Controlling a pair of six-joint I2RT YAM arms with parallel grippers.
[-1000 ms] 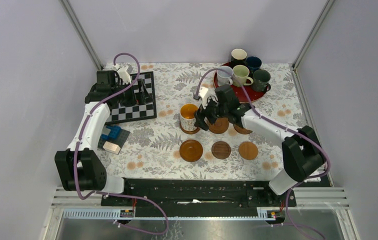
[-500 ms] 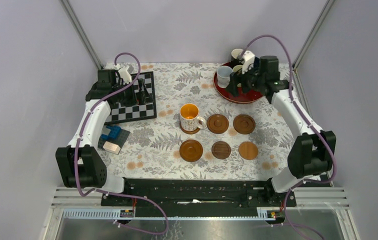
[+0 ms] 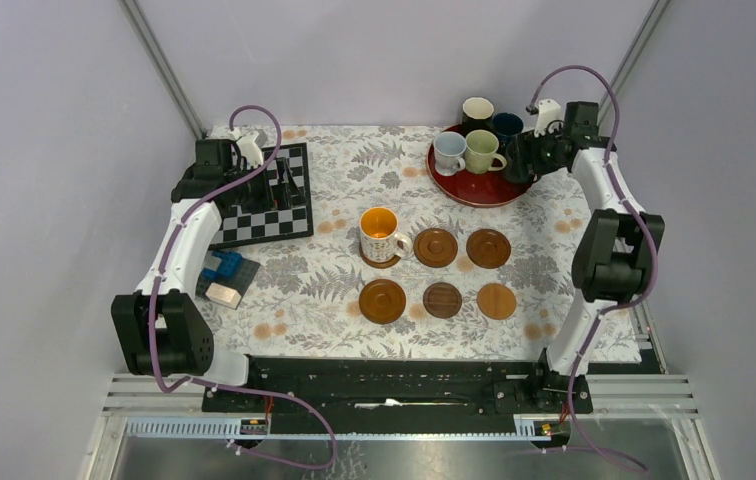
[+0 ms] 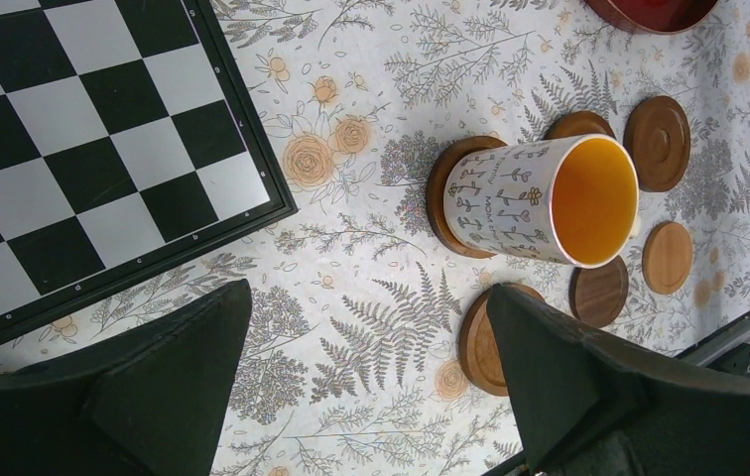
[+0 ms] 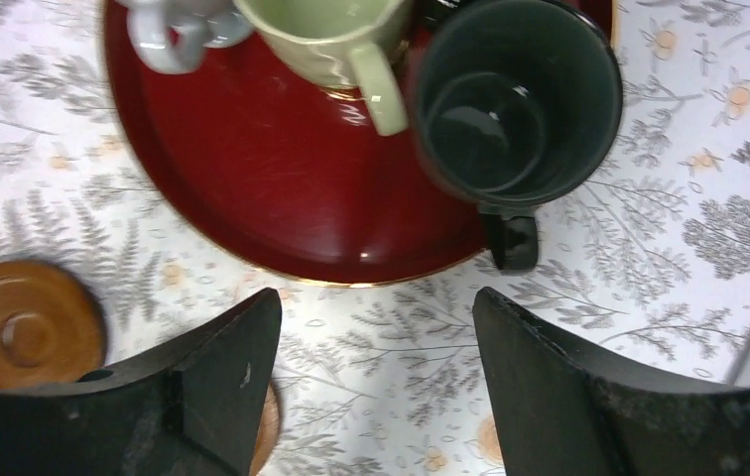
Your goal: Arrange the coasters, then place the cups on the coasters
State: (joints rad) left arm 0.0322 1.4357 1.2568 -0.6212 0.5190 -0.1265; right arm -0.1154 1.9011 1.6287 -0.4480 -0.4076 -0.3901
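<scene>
A white cup with an orange inside (image 3: 378,235) stands on a coaster (image 4: 442,198). Five more coasters lie bare, two beside it (image 3: 436,247) (image 3: 488,248) and three in the nearer row (image 3: 382,300) (image 3: 443,299) (image 3: 496,300). On the red tray (image 3: 474,188) stand the pale blue-white (image 3: 448,152), pale green (image 3: 481,150), black (image 3: 476,112) and navy (image 3: 506,125) cups. The dark grey-green cup (image 5: 515,99) sits at the tray's right rim. My right gripper (image 5: 376,327) hovers open just short of that cup, holding nothing. My left gripper (image 4: 366,307) hangs open by the chessboard.
An empty chessboard (image 3: 266,205) lies at the back left. Blue and wooden blocks (image 3: 224,277) sit near the left arm. Grey walls and metal posts (image 3: 166,70) close in the flowered tablecloth on three sides.
My right arm swung from the coasters beside the orange-inside cup back to the red tray, ending at its right rim by the dark grey-green cup. The left arm stayed still.
</scene>
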